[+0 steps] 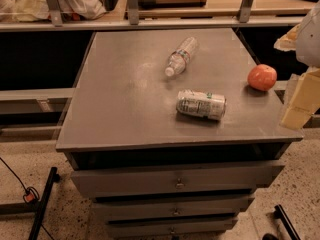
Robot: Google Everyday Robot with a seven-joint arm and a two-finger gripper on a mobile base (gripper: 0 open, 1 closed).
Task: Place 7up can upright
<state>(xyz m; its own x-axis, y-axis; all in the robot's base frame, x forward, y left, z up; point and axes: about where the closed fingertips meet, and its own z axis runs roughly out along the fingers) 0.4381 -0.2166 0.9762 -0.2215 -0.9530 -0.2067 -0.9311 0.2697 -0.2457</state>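
Observation:
The 7up can (201,104), silvery-white with green print, lies on its side on the grey cabinet top (120,104), right of centre and near the front edge. Its long axis runs left to right. My gripper (300,104) shows as pale yellow and white parts at the right edge of the view. It hangs over the cabinet's right edge, to the right of the can and apart from it. It holds nothing that I can see.
A clear plastic water bottle (181,57) with a white cap lies on its side behind the can. An orange round fruit (262,77) sits at the right edge. Drawers (175,181) are below the top. A shelf rail (170,21) runs behind. A black stand (42,204) is on the floor at left.

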